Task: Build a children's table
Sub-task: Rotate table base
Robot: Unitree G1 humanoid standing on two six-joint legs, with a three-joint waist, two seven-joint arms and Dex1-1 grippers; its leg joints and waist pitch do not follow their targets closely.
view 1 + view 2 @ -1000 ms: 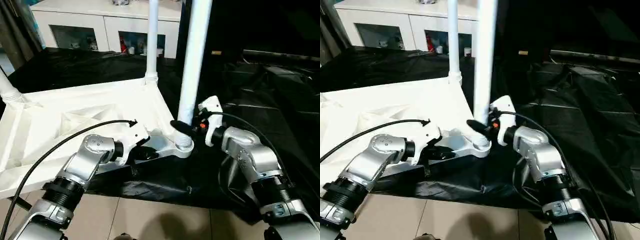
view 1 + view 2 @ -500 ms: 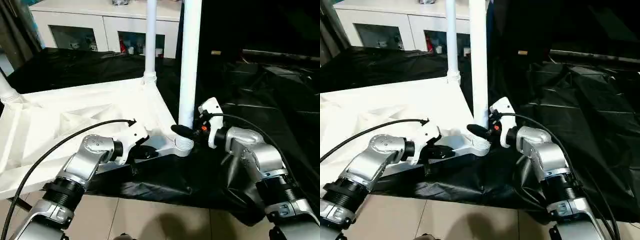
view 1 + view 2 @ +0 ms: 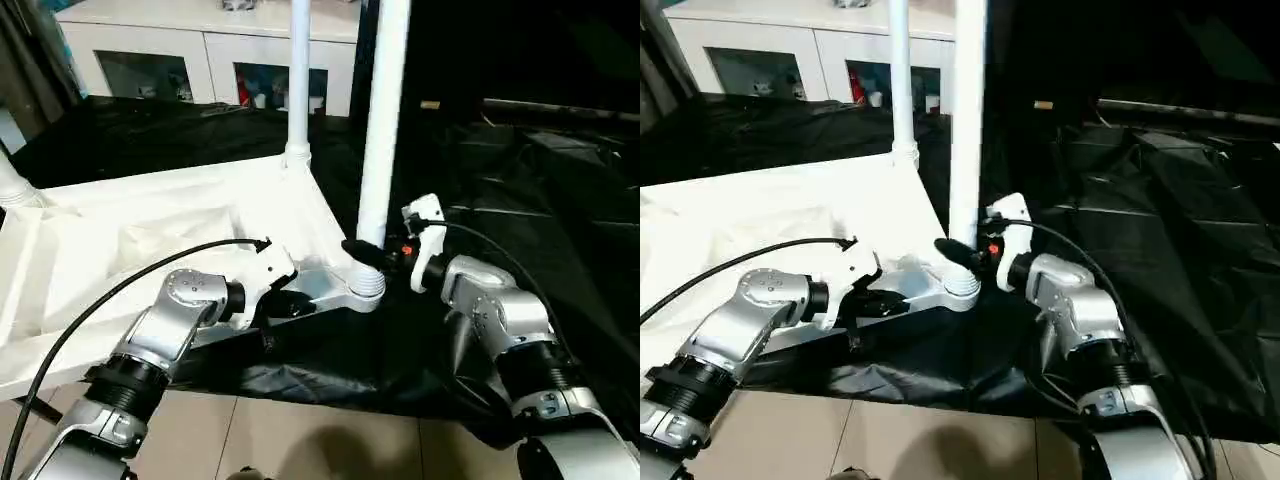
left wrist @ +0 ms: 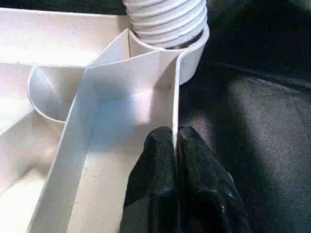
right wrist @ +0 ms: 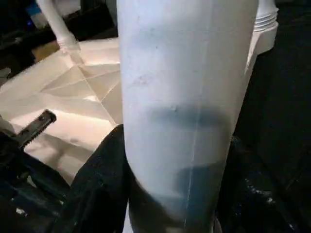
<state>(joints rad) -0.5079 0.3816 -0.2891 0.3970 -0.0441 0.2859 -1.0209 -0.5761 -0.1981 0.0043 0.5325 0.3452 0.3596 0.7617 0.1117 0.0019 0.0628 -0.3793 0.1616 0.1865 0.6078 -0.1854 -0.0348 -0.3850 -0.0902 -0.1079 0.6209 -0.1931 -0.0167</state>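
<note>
The right gripper (image 3: pixel 372 250), two black fingers on a silver forearm, is clasped around the base of a long white tapered tube leg (image 3: pixel 383 120), one finger on each side just above the ribbed threaded end, presumably so it can steer or twist the leg where it meets its seat. That leg stands nearly upright in the near right rounded corner socket (image 3: pixel 366 291) of the white plastic rectangular tabletop (image 3: pixel 150 240), which lies upside down, ribbed underside up, on black sheeting (image 3: pixel 520 180); lying that way is what leaves the sockets open to take the legs from above. Left of it, the left gripper (image 4: pixel 176 145) is pinched tight on the thin upright rim wall of the tabletop just beside that same socket, one finger inside the rim and one outside, most likely to brace the top against the turning force. A second white tube leg (image 3: pixel 298 80) already stands in the far corner socket, and part of a third shows at the far left. Beyond, a white cabinet with glass doors (image 3: pixel 210 50) sits against the wall.
</note>
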